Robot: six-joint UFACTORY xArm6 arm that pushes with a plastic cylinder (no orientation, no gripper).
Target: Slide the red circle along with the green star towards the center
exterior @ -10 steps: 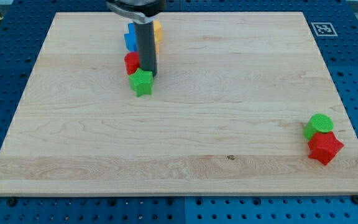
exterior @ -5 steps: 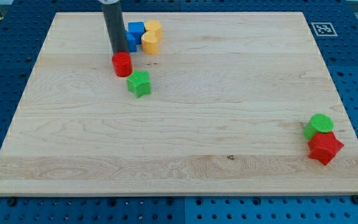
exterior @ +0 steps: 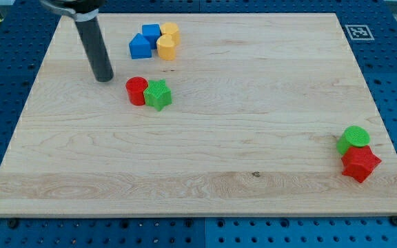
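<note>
The red circle (exterior: 136,90) sits up-left of the board's (exterior: 205,186) centre, seemingly touching the green star (exterior: 158,94) on its right. The tip (exterior: 104,78) — bare rod, nothing gripped — stands left of the circle, apart. An off-line push could split the pair.

My tip (exterior: 104,78) rests low, rod leaning up (slightly) toward the view's top-left.

Pale matt wooden board (exterior: 253,138), visible grain
</note>
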